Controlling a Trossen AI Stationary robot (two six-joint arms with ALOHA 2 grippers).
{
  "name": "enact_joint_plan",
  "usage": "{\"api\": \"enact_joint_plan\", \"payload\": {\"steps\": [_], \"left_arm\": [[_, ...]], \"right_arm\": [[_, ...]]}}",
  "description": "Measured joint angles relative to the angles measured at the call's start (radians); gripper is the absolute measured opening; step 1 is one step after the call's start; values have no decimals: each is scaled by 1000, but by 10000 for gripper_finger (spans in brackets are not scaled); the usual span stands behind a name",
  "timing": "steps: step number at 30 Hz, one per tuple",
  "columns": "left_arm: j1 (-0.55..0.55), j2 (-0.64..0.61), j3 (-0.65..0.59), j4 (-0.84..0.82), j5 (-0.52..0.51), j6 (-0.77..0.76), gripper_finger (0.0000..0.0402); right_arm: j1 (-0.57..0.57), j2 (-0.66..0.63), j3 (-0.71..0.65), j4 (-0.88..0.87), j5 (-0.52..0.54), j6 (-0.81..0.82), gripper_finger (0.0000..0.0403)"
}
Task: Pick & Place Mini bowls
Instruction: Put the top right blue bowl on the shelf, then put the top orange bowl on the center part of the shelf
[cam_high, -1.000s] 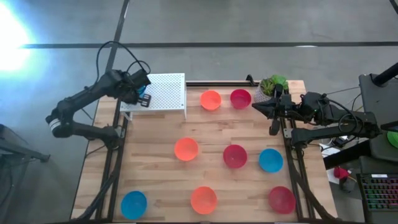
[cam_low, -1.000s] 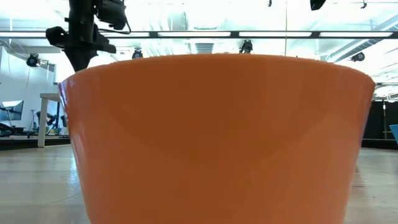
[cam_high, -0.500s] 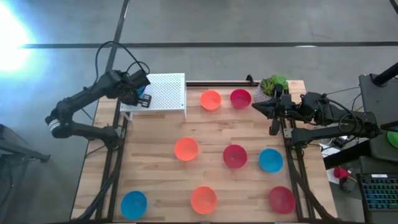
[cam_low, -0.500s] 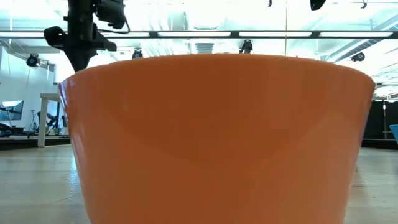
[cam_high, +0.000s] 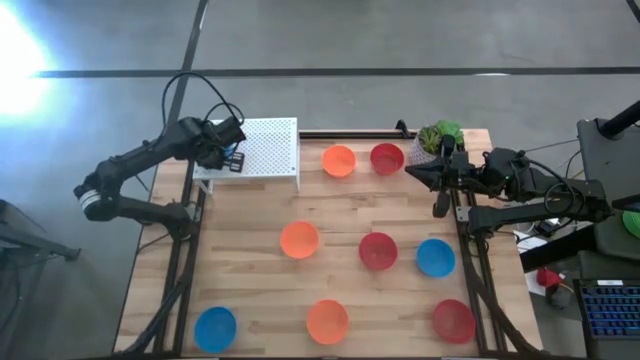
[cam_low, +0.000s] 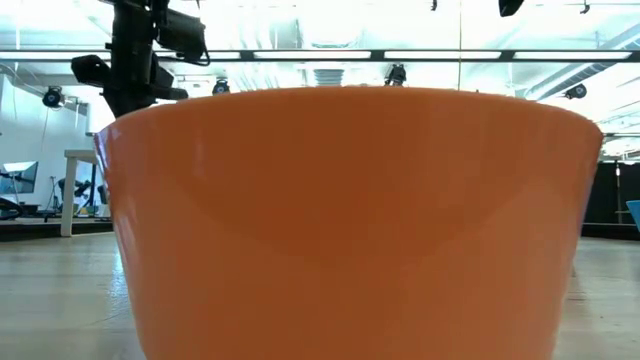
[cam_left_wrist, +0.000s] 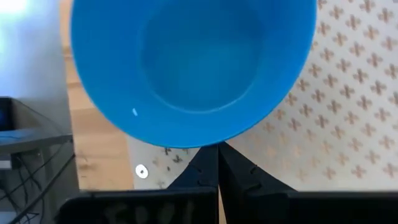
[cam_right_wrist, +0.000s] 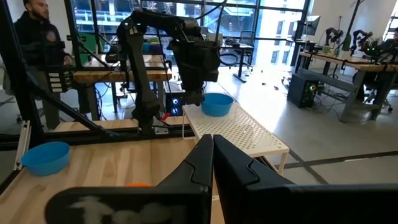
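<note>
- Left gripper (cam_left_wrist: 217, 163) over the white perforated shelf (cam_high: 268, 150) at the table's far left corner, fingers pinched together against the outside of the rim of a blue bowl (cam_left_wrist: 193, 68), bowl standing on the shelf top.
- Same bowl visible from the right wrist view: blue bowl (cam_right_wrist: 217, 104) at the shelf's far end, below the left arm's wrist.
- Right gripper (cam_right_wrist: 210, 155) at the table's right edge, beside the white pot with a green plant (cam_high: 437, 140), fingers closed flat against each other, nothing between them.
- On the wooden table (cam_high: 250, 240), eight further mini bowls, all apart from one another:
- Far row: orange bowl (cam_high: 339, 160) just beside red bowl (cam_high: 387, 158), right of the shelf.
- Middle row: orange bowl (cam_high: 299, 240), red bowl (cam_high: 378, 250), blue bowl (cam_high: 435, 257).
- Near row: blue bowl (cam_high: 215, 327) at the left corner, orange bowl (cam_high: 327, 321) in the centre, red bowl (cam_high: 453, 320) at the right.
- Low view almost filled by the side of an orange bowl (cam_low: 350, 220) close to the lens; left arm dark above its left rim.
- Person in dark clothing (cam_right_wrist: 38, 37) standing in the room beyond the table, seen from the right wrist.
</note>
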Motion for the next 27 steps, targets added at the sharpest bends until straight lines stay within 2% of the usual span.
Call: {"api": "enact_joint_plan", "payload": {"steps": [4, 11, 19, 27], "left_arm": [[0, -1, 0, 1, -34, -9, 0], [-11, -27, 15, 2, -8, -5, 0], [-76, -174, 131, 4, -9, 38, 0], [-199, -321, 137, 16, -9, 136, 0]], "right_arm": [[0, 0, 0, 0, 0, 1, 8], [0, 0, 0, 0, 0, 7, 8], [0, 0, 0, 0, 26, 49, 8], [0, 0, 0, 0, 80, 66, 8]]}}
